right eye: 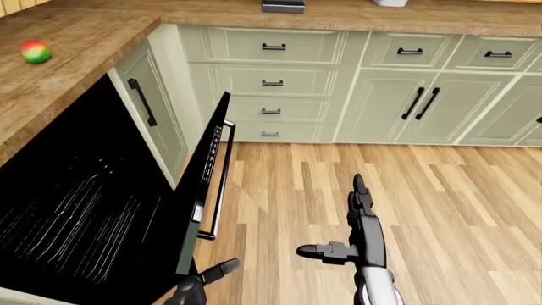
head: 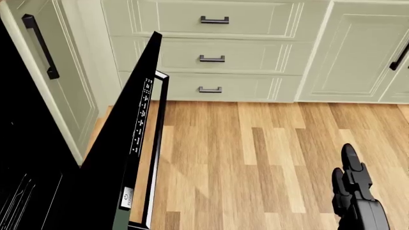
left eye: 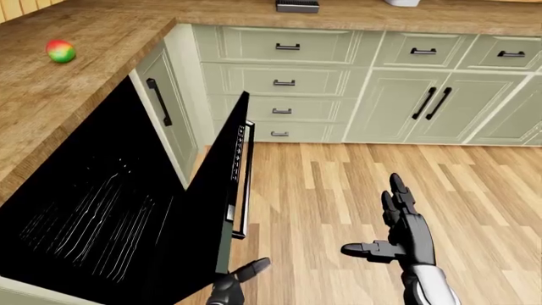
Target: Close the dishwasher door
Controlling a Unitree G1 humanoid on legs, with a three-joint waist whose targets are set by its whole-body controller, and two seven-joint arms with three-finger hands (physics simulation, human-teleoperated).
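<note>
The dishwasher point(left eye: 93, 216) sits under the wooden counter at the left, its dark inside with racks showing. Its black door point(left eye: 224, 190) stands part open, raised steeply, with a control strip and a bar handle point(left eye: 247, 181) along its top edge. My left hand point(left eye: 241, 279) is at the bottom of the left-eye view, just below the door's outer face, fingers open; I cannot tell if it touches the door. My right hand point(left eye: 402, 229) is open and empty over the floor, right of the door.
Green cabinets and drawers point(left eye: 284, 82) with black handles run along the top of the view. A red-green apple point(left eye: 60, 51) lies on the wooden counter point(left eye: 51, 108) at the left. Wood floor point(left eye: 338, 184) spreads to the right of the door.
</note>
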